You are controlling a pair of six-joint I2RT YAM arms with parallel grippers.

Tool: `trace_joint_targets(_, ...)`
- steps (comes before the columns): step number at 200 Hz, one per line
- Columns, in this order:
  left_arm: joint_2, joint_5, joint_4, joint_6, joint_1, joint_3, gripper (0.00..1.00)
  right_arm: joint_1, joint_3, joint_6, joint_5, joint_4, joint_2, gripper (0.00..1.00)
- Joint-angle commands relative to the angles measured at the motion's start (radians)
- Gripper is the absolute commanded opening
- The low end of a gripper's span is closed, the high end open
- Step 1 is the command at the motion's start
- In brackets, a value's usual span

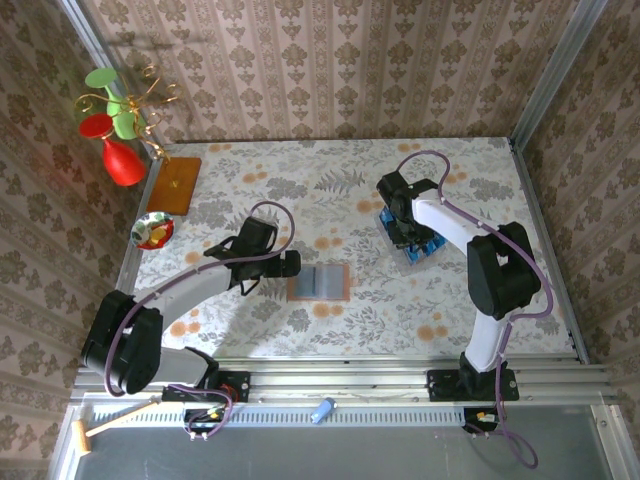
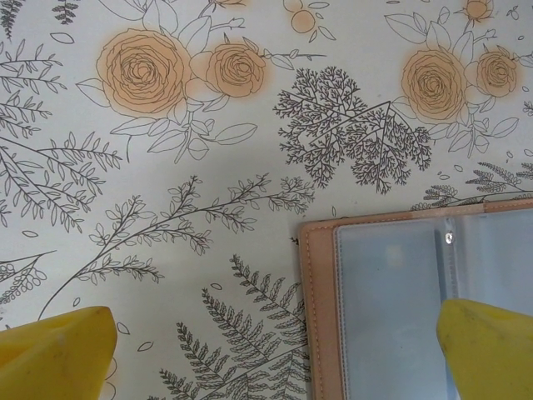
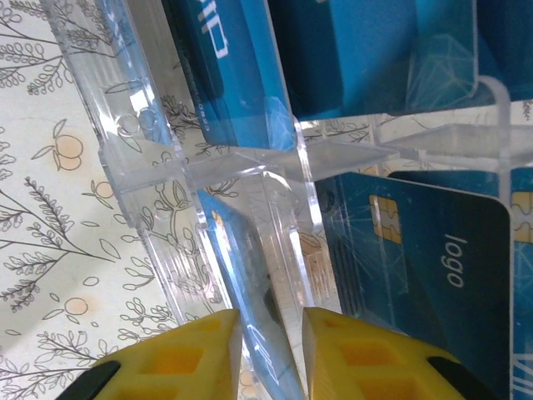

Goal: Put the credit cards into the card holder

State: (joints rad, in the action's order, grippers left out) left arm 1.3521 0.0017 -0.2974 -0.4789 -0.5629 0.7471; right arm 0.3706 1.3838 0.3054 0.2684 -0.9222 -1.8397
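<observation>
Right wrist view: the right gripper [image 3: 271, 325] has its yellow fingers drawn close about one upright blue card [image 3: 250, 275] in a clear rack [image 3: 150, 167]; whether they truly pinch it I cannot tell. It should grip squarely, then lift straight up, clear of the rack's walls. The other credit cards [image 3: 416, 267] are blue, with chip and pale lettering. The card holder [image 1: 319, 282] lies open, well apart to the left, under the spread left gripper [image 2: 275, 358].
</observation>
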Motion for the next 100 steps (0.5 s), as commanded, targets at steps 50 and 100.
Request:
trace_joint_targets(50, 0.028, -0.002, 0.011, -0.013, -0.014, 0.041, 1.0, -0.009, 0.001, -0.019, -0.021, -0.008, 0.005, 0.22)
trace_joint_targets(100, 0.042, -0.003, 0.014, -0.015, -0.026, 0.05, 1.0, -0.016, -0.011, -0.025, -0.024, -0.007, 0.022, 0.21)
